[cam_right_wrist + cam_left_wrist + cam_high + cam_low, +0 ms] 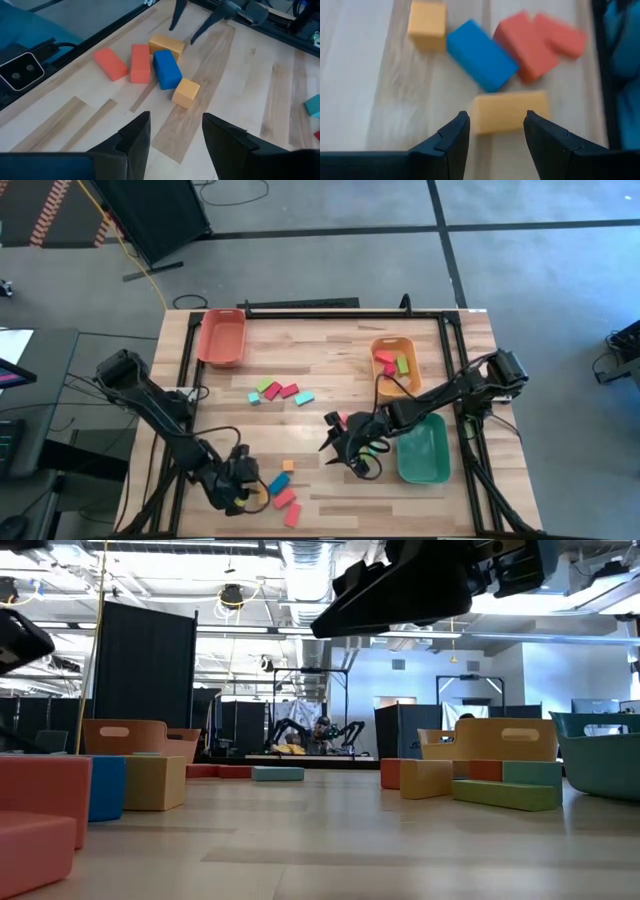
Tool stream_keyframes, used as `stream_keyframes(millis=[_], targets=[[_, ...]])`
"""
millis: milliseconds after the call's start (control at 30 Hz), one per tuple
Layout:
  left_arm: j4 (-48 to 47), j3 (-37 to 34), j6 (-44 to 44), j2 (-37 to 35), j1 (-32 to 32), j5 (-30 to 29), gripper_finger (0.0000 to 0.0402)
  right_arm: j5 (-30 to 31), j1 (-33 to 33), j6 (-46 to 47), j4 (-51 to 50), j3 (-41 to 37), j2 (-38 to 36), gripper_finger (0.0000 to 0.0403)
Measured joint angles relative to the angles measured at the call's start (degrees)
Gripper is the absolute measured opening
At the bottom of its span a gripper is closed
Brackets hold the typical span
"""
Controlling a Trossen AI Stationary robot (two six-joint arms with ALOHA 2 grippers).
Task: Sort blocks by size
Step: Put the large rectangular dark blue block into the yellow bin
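Note:
My left gripper (243, 488) (495, 134) is open near the table's front left, its fingertips on either side of the near end of an orange bar (506, 111); I cannot tell whether they touch it. Just beyond lie a blue block (481, 55), two red blocks (525, 45), and an orange cube (426, 22), all flat on the wood. My right gripper (346, 446) (175, 131) is open and empty above the table's middle, left of the green tray. The same front blocks (166, 69) show in its wrist view. Several more blocks (280, 392) lie mid-table.
A red-orange tray (222, 337) stands at the far left. An orange tray (383, 348) at the far right holds red and green blocks. A green tray (423, 450) stands at the right, beside my right gripper. Bare wood lies between the two block groups.

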Motion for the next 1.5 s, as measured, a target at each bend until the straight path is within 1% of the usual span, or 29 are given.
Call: stream_keyframes(millis=[133, 267, 433, 533, 667, 833, 900, 1100, 1300, 1367, 1500], targets=[[2.6, 0.0, -1.8, 0.0, -2.2, -3.8, 0.0178, 0.0, 0.9, 0.0, 0.0, 0.0, 0.0, 0.0207], [6.4, 0.0, 0.7, 0.6, -4.8, -7.0, 0.0178, 0.0, 1.6, 0.0, -0.3, 0.0, 0.0, 0.0206], [16.5, 0.0, 7.7, 5.5, -6.3, -7.6, 0.0178, 0.0, 2.6, 0.0, -0.6, 0.0, 0.0, 0.0206], [17.7, 0.2, 10.0, 8.7, -6.1, -7.6, 0.0178, 0.0, 3.3, 0.0, -0.6, 0.0, 0.0, 0.0206], [14.2, 3.3, 11.4, 12.4, -5.9, -8.5, 0.0178, 0.0, 3.9, 0.8, -0.5, 0.0, 0.0, 0.0206], [4.5, 8.3, 13.0, 16.4, -5.8, -12.1, 0.0178, 0.0, 4.6, 1.1, -0.4, 0.0, -0.1, 0.0206], [2.1, 9.6, 13.7, 17.4, -5.6, -13.2, 0.0178, 0.0, 4.6, 1.2, -0.1, 0.0, -0.1, 0.0206], [-0.6, 9.9, 16.4, 17.6, -3.6, -14.8, 0.0178, 0.0, 4.6, 1.6, 0.2, 0.0, -0.1, 0.0206], [-1.7, 9.9, 20.4, 17.7, -1.2, -14.7, 0.0178, 0.0, 4.6, 1.6, 0.5, 0.0, -0.1, 0.0206], [-3.2, 9.7, 21.2, 17.9, -0.7, -13.4, 0.0178, 0.0, 4.6, 1.6, 0.5, 0.0, -0.1, 0.0206], [-6.0, 9.8, 21.9, 17.8, 0.3, -13.5, 0.0178, 0.0, 3.6, 1.5, 0.5, 0.0, -0.1, 0.0206]])
